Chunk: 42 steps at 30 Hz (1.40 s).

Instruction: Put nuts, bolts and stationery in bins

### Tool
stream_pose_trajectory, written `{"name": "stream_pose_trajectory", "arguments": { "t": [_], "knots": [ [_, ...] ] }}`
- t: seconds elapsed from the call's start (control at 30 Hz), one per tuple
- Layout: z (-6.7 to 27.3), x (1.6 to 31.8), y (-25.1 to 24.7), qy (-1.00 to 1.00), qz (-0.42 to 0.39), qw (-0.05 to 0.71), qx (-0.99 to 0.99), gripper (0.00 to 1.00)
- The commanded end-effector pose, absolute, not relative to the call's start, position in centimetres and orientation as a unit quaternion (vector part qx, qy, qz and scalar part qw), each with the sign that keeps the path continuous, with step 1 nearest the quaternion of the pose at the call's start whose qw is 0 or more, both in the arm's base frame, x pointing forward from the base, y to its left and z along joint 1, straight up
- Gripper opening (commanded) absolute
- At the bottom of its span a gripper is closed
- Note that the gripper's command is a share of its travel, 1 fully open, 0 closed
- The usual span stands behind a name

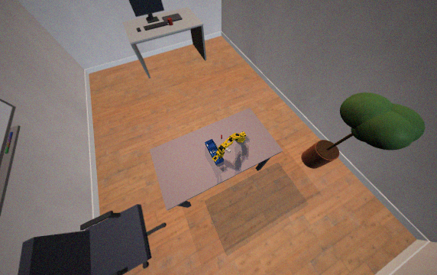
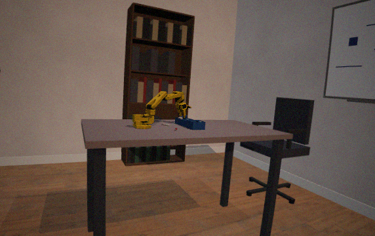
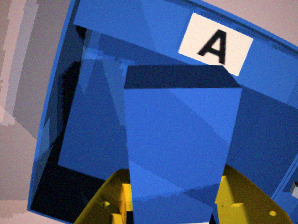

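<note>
Item: blue block (image 3: 180,130), probably an eraser and so stationery. Location: in the lower middle of the wrist frame, over bin A (image 1: 220,163) (image 2: 178,122) (image 3: 125,25), with bare blue floor showing around. Not yet released. Reason for placement: apparently to allow a short drop inside the walls, clear of the rim.

Hand (image 1: 216,158) (image 2: 184,116) (image 3: 172,202): slightly apart, pinching the blue block between yellow fingers at the lower left and lower right of the wrist frame. Pointed downward in the exterior view, presumably to let the load fall straight. Contact with the bin: cannot tell.

Also listed: small grey piece (image 3: 295,189), at the right edge of the wrist frame, beyond the divider; kind unclear. On the bench (image 1: 180,168) (image 2: 109,132): small red item (image 1: 221,137) (image 2: 176,129) and pale item (image 1: 228,150) (image 2: 165,124), both near the middle of the top frame. Too small to identify; reason for lying outside the bins uncertain.
</note>
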<state>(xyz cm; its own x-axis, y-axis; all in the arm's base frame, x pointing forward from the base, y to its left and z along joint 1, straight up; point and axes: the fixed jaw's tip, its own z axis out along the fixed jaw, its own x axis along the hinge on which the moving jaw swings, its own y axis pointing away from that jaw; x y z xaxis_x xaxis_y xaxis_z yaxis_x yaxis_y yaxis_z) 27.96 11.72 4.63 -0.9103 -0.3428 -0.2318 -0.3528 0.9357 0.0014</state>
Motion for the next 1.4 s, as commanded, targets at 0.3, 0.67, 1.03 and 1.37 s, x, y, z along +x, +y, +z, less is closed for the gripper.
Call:
{"name": "stream_pose_trajectory", "arguments": {
  "t": [0.3,0.67,1.03,1.37],
  "knots": [
    [5.35,28.37,12.25,0.973,0.030,0.143,-0.176,0.00],
    [5.35,28.37,12.25,0.973,0.030,0.143,-0.176,0.00],
    [5.35,28.37,12.25,0.973,0.030,0.143,-0.176,0.00],
    [5.28,28.37,12.26,0.973,0.030,0.143,-0.176,0.00]
  ]
}}
